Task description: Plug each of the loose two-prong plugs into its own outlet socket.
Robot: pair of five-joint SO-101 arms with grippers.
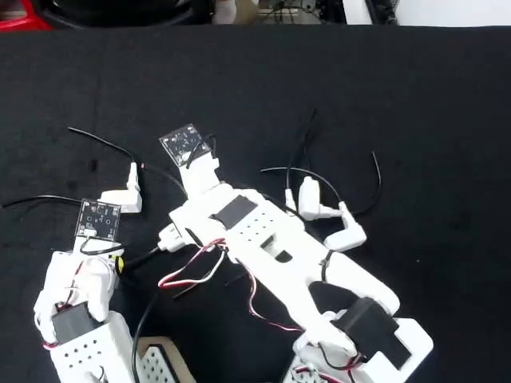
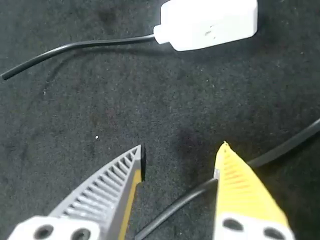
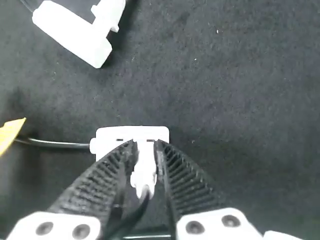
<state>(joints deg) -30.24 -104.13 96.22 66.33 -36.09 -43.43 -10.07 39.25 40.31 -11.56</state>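
My right gripper (image 3: 144, 150) is shut on a small white two-prong plug (image 3: 143, 172). The plug's front end sits against a white socket block (image 3: 132, 136) on the black cloth. In the high view that block (image 1: 168, 236) peeks out beside the right arm. My left gripper (image 2: 182, 150) stands open just above the cloth, with a black cable (image 2: 190, 197) running between its grey and yellow fingers. Beyond it lies another white socket block (image 2: 207, 22) with a cable, the same block (image 1: 121, 199) that shows in the high view with a plug (image 1: 134, 174) stuck in it.
More white plugs and socket blocks (image 1: 327, 211) with thin black cables lie to the right of the right arm. The yellow fingertip (image 3: 11, 131) of the left gripper shows close to the held plug. The far quarter of the black table (image 1: 319, 80) is bare.
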